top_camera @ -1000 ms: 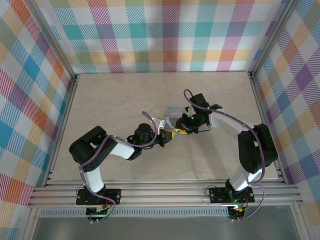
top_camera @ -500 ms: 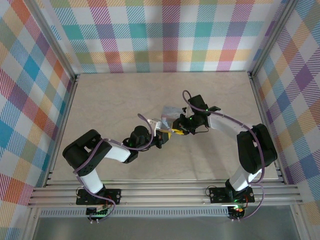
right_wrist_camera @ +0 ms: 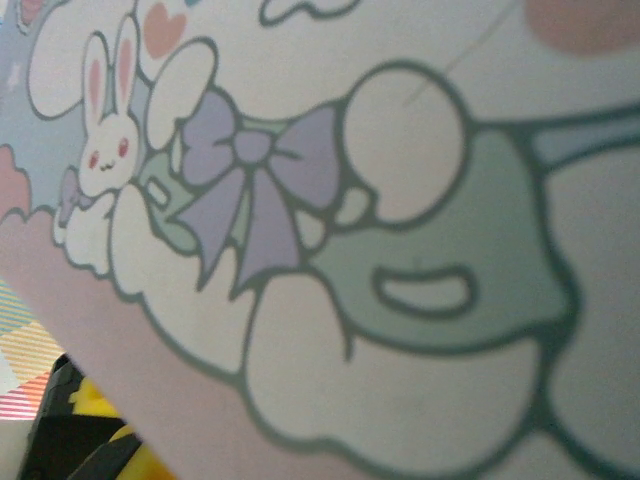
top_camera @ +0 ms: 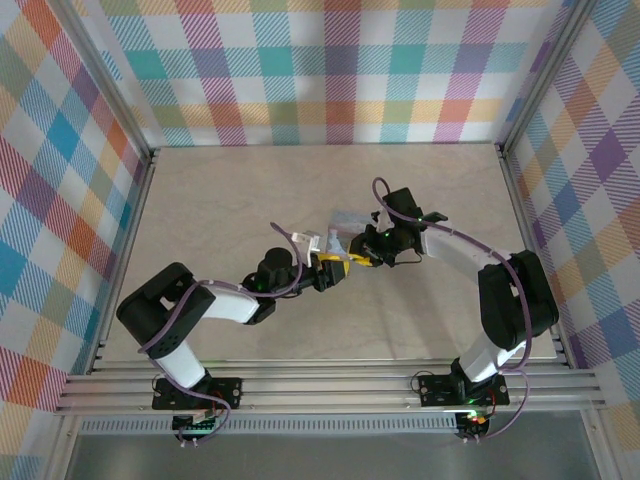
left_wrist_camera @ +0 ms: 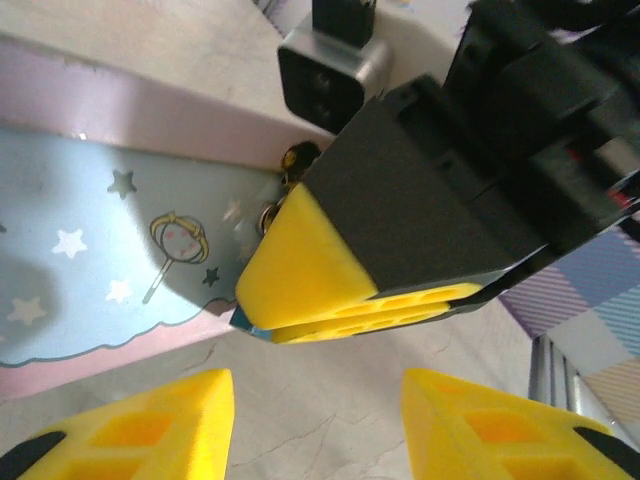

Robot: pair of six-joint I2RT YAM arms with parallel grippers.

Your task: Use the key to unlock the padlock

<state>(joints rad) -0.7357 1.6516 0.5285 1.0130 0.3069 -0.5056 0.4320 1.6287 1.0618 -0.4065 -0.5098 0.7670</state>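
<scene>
Left claw parted, empty, padlock just ahead, pinched in right claw

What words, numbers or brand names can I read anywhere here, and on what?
None: no readable text anywhere.
The pastel tin bears drawings, not letters: stars and a wand in the left wrist view, a bunny and a bow in the right wrist view.
</scene>
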